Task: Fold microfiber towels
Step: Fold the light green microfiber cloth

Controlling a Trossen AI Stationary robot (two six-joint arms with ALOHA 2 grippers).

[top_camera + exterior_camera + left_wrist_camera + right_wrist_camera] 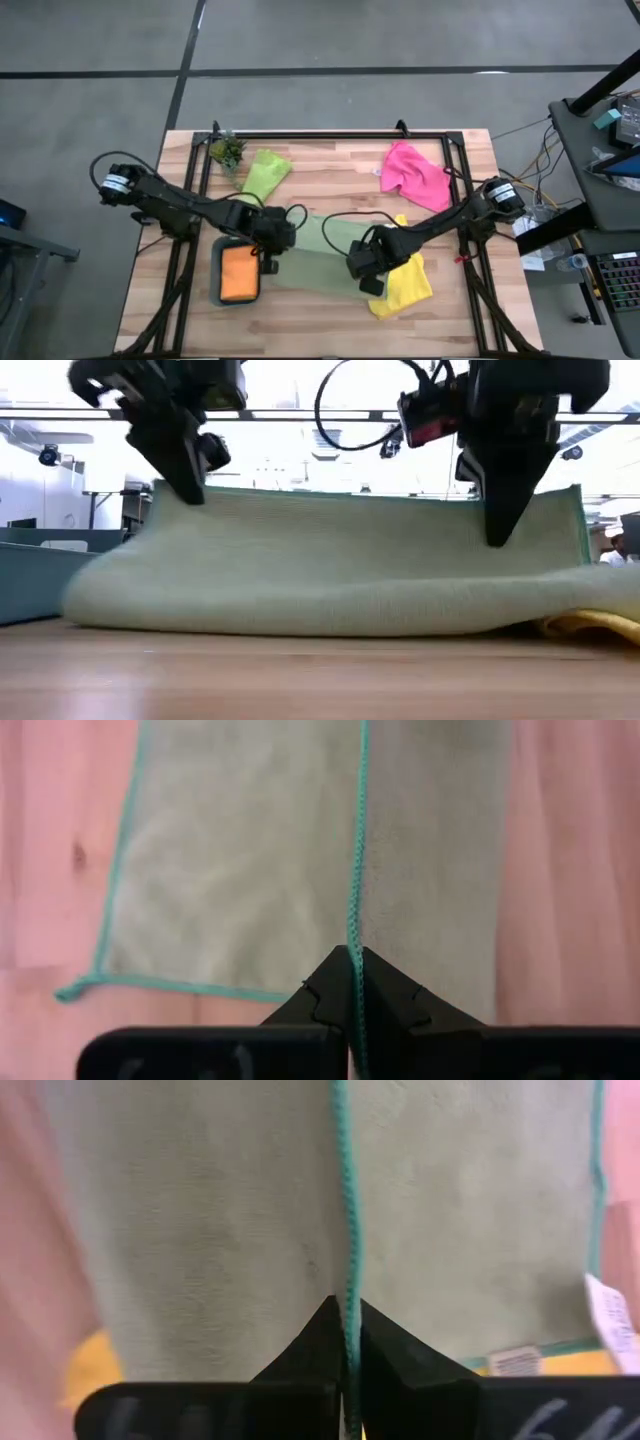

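left gripper | right gripper | both pinching, apparently lifting sage towel edge

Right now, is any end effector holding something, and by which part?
Both hold the pale sage green towel by its teal-stitched edge: the left end effector and the right end effector, each shut on it, with that edge raised.

A wooden desk is seen on a grey floor. A small potted plant is placed near the desk's far left corner. A teal tray is set toward the near left. A cluttered dark bench is seen at the right.
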